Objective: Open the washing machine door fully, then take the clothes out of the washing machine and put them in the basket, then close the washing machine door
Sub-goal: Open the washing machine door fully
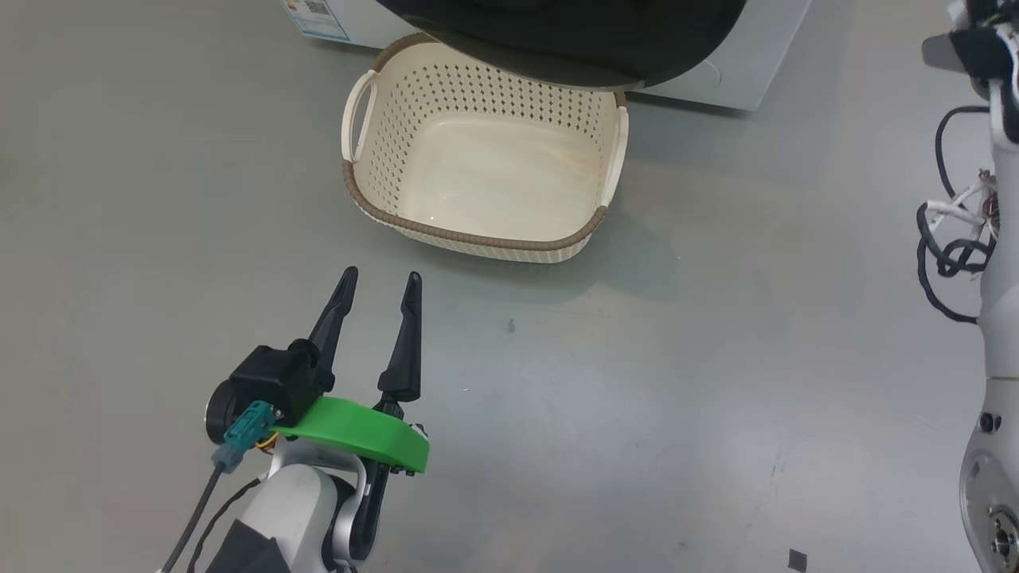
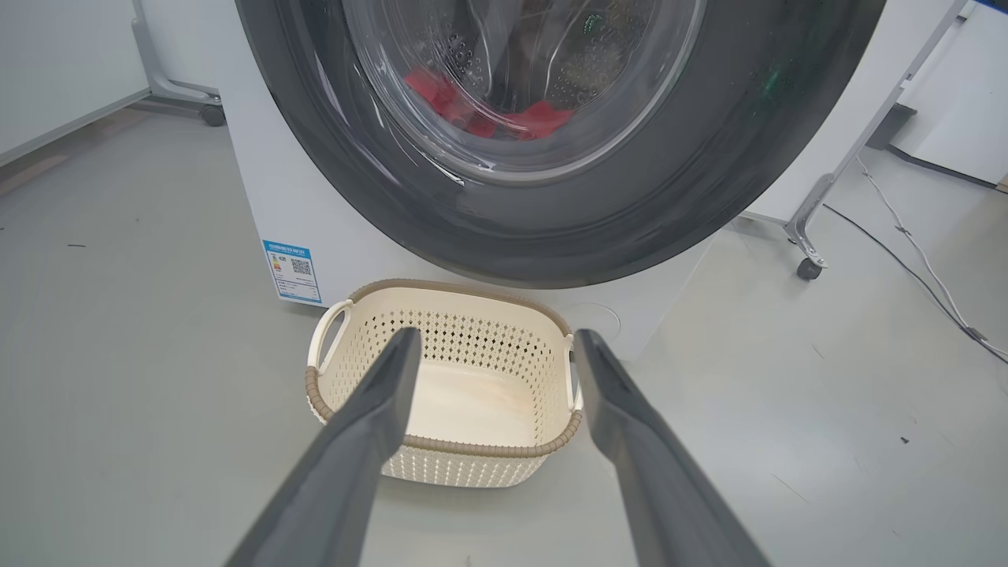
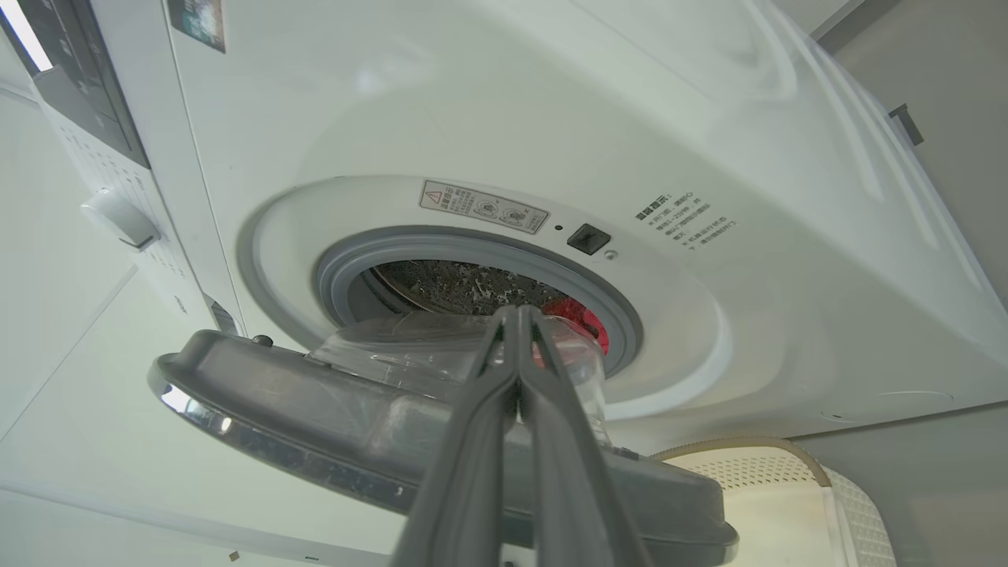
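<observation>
My left gripper [image 1: 382,274] hangs over the grey floor [image 1: 677,414], just short of the near rim of the basket [image 1: 478,241], toward its left corner. Its two fingers stand wide apart and hold nothing. The head view shows this from above, green wrist cover [image 1: 358,434] included. My left wrist view looks along those fingers and frames the basket in the gap between them. The basket sits on the floor, its bare cream bottom showing.

Behind the basket stands the washing machine [image 3: 551,118], with a blue label [image 2: 293,272] low on its front, beyond the basket's left handle. The door [image 2: 551,236] reaches out over the basket's far rim. The head view gives its black edge from above. The left wrist view shows the glossy ring and glass bowl from the front. The right wrist view shows its grey inner side, standing partly away from the drum mouth [image 3: 472,240].

The clothes [image 2: 543,118] lie in the drum, above and behind the basket. They show red through the glass in the left wrist view and red inside the rubber ring in the right wrist view.

My right gripper [image 3: 516,311] is higher than the basket, at the door's inner side, its fingers pressed together tip to tip. Whether they touch the glass I cannot tell. In the head view my pale right arm [image 1: 995,318] stands well right of the basket.
</observation>
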You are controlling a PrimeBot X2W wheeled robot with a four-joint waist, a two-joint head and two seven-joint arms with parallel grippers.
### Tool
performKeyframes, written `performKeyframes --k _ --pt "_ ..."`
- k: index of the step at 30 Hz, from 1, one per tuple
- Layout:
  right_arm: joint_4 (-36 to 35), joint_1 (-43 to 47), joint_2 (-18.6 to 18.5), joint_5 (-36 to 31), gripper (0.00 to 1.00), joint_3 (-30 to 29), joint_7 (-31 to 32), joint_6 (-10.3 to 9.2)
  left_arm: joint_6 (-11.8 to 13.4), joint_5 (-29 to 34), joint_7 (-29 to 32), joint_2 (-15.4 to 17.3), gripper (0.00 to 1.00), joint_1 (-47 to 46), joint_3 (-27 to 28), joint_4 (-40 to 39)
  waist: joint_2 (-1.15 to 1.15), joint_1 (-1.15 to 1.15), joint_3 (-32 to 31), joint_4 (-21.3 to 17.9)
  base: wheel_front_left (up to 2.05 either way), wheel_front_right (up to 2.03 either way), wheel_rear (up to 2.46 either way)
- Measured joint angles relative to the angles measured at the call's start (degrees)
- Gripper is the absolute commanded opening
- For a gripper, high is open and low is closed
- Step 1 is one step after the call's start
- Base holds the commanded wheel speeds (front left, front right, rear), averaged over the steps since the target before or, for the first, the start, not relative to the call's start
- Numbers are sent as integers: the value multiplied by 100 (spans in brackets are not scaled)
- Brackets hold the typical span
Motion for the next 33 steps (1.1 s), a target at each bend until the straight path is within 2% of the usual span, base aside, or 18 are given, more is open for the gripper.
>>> performKeyframes --k 6,7,15,24,33 --pt "268 -411 -33 344 0 -119 591 -361 2 -59 1 -1 100 -31 -93 -32 0 0 108 150 0 0 0" --pt "268 -411 -33 344 0 -119 591 -361 2 -59 1 -1 100 -31 -93 -32 0 0 108 150 0 0 0" --pt "553 -809 -15 761 0 -240 1196 -762 52 -176 0 -2 100 -129 -159 -96 0 0 241 350 0 0 0" --pt "898 -965 -97 809 0 -177 1709 -910 96 -218 1 -8 100 -155 -187 -114 0 0 327 490 0 0 0" --pt "1122 -1100 -92 922 0 -56 2096 -958 149 -218 0 -9 100 -157 -190 -122 0 0 358 529 0 0 0"
